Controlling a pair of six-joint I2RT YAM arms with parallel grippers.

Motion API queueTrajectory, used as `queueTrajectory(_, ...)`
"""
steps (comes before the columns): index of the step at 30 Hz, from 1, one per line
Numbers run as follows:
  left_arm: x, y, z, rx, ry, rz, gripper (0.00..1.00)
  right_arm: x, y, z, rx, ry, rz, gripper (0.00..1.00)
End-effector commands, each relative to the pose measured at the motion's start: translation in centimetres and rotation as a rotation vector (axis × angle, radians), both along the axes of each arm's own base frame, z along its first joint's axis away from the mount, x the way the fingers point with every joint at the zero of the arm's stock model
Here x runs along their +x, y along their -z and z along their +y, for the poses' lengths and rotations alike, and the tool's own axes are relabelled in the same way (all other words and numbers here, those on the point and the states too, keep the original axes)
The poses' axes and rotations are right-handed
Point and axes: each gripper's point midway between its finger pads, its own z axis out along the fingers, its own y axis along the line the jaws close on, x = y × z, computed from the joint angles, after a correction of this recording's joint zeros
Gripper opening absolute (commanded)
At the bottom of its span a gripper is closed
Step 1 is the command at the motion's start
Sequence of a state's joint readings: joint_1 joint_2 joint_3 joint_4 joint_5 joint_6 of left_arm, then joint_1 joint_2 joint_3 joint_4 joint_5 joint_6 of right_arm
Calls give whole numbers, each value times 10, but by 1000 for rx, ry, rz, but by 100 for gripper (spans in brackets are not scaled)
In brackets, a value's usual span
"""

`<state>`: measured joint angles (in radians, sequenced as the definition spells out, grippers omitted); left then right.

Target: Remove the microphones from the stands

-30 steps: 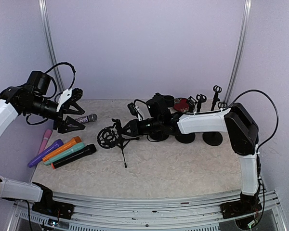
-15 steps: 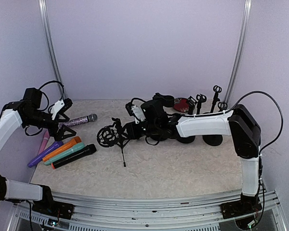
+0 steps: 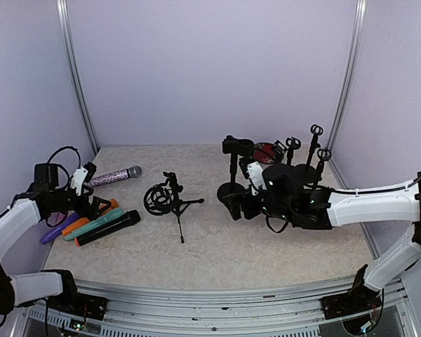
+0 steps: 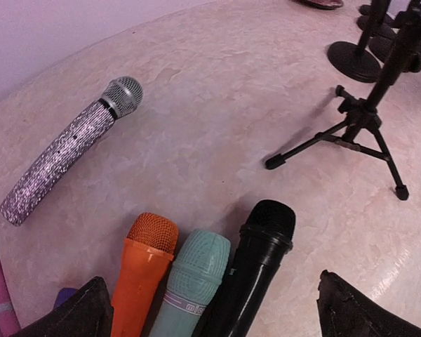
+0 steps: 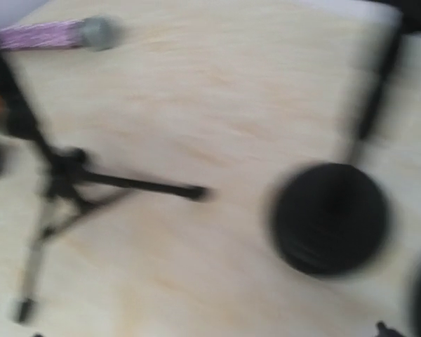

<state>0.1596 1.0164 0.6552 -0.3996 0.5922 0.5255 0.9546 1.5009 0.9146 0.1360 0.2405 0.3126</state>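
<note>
- Both arms have pulled back. The left hand has let go of the sparkly purple microphone and dropped low at the left. The right hand has moved off to the right, away from the tripod stand.
- The left hand is wide open and holds nothing. Its two tips show far apart at the bottom of its own camera view.
- Just in front of it, an orange microphone, a green microphone and a black microphone lie side by side on the counter.
- The sparkly purple microphone lies flat on the counter behind that row, off the stand, with its silver head to the right.
- The tripod stand is up on its three legs in the middle, and its round ring holder has nothing in it.
- The right hand is raised, well apart from the tripod stand. It is open, though its own camera view is blurry.
- Black round-foot stands are behind it.
</note>
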Motion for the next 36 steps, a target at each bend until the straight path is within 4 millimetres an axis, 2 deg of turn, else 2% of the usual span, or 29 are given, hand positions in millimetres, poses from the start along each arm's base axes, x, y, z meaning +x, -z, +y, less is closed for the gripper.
queueTrajectory(1, 33, -21, 21, -79, -222, -256, 99, 2, -8, -83, -20, 299, -129, 100)
queueTrajectory(6, 35, -17, 20, -123, -284, -401, 99, -11, -12, -168, -105, 513, -302, 100)
queueTrajectory(8, 35, -6, 18, -132, -297, -426, 99, -16, -11, -208, -90, 657, -336, 100)
queueTrajectory(10, 38, 2, 16, -166, -307, -418, 99, -22, -4, -234, -79, 696, -345, 100)
queueTrajectory(14, 52, 12, 15, -176, -336, -392, 99, -25, -11, -282, -56, 814, -398, 100)
queueTrajectory(16, 57, 11, 13, -167, -333, -404, 99, -26, -14, -303, -65, 867, -450, 100)
queueTrajectory(18, 59, -2, 13, -171, -333, -487, 99, -24, -20, -321, -47, 906, -499, 100)
queueTrajectory(20, 56, -12, 14, -174, -341, -571, 99, -20, -25, -334, -22, 934, -538, 100)
queueTrajectory(21, 55, -14, 14, -184, -344, -590, 99, -16, -21, -340, -39, 937, -538, 100)
queueTrajectory(25, 67, -13, 17, -199, -387, -572, 99, 3, -8, -357, -55, 954, -541, 100)
queueTrajectory(26, 64, -4, 18, -205, -391, -566, 99, 6, -3, -360, -62, 954, -541, 100)
queueTrajectory(27, 58, -9, 17, -216, -387, -612, 99, 10, -1, -362, -62, 952, -550, 100)
queueTrajectory(28, 54, 1, 17, -215, -385, -616, 99, 14, 2, -363, -70, 944, -554, 100)
queueTrajectory(29, 50, -6, 17, -238, -386, -667, 99, 18, 5, -362, -79, 932, -560, 100)
queueTrajectory(30, 52, -9, 20, -236, -398, -668, 99, 22, 4, -362, -84, 925, -577, 100)
queueTrajectory(32, 59, 0, 22, -220, -415, -617, 99, 32, 2, -356, -73, 868, -596, 100)
queueTrajectory(33, 61, -3, 21, -228, -410, -631, 99, 40, 3, -353, -93, 829, -597, 100)
queueTrajectory(35, 69, 3, 23, -216, -419, -587, 99, 50, 8, -351, -106, 783, -590, 100)
queueTrajectory(36, 73, 3, 25, -225, -426, -580, 99, 53, 16, -356, -105, 779, -573, 100)
